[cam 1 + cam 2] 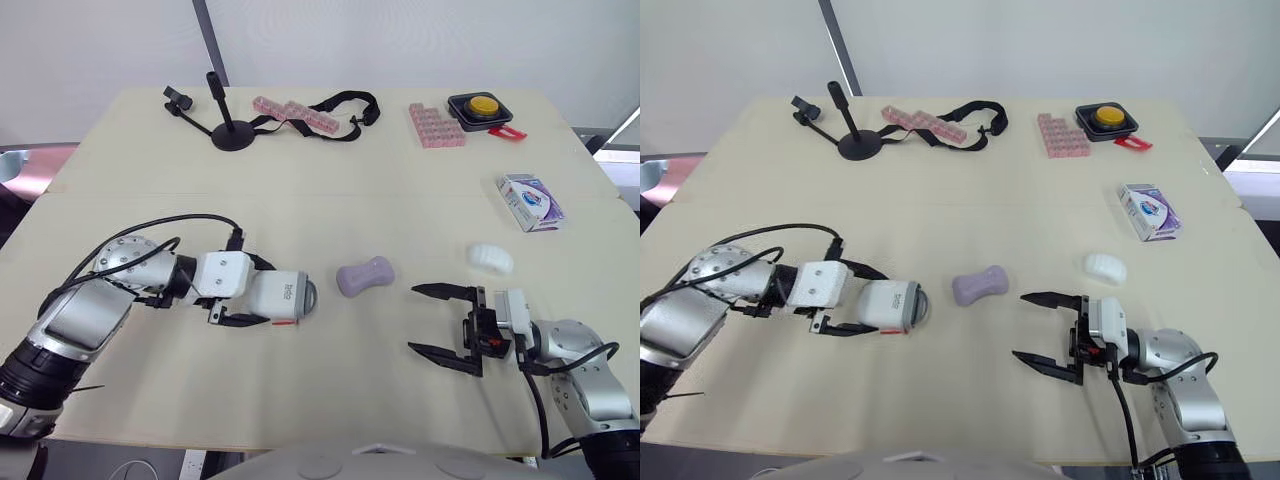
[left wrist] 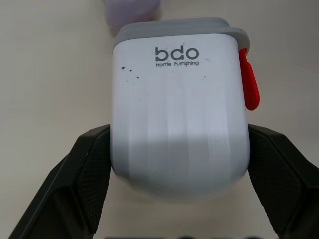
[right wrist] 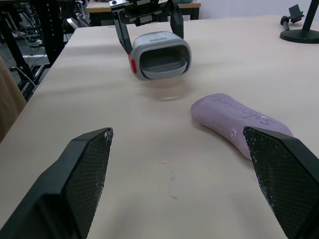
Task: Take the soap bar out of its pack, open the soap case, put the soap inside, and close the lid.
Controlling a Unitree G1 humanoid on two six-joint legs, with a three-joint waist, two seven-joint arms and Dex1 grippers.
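My left gripper (image 1: 255,293) is shut on the white soap case (image 1: 280,297), its black fingers (image 2: 84,184) pressing the case's two sides. The case (image 2: 179,109) has a grey rim and a red latch (image 2: 249,84); its open mouth (image 3: 162,59) faces the purple soap bar (image 1: 364,276), a short gap away, and it seems to hover just above the table. The unwrapped soap (image 3: 239,119) lies flat. My right gripper (image 1: 414,318) stands open and empty right of the soap. A white rounded lid-like piece (image 1: 490,258) lies behind it, with the soap pack (image 1: 530,202) farther back.
Along the table's far edge stand a black stand (image 1: 230,130), pink block strips (image 1: 290,110) with a black strap (image 1: 345,100), a pink block tray (image 1: 435,125) and a yellow button on a black base (image 1: 481,107). The purple soap bar lies between the two grippers.
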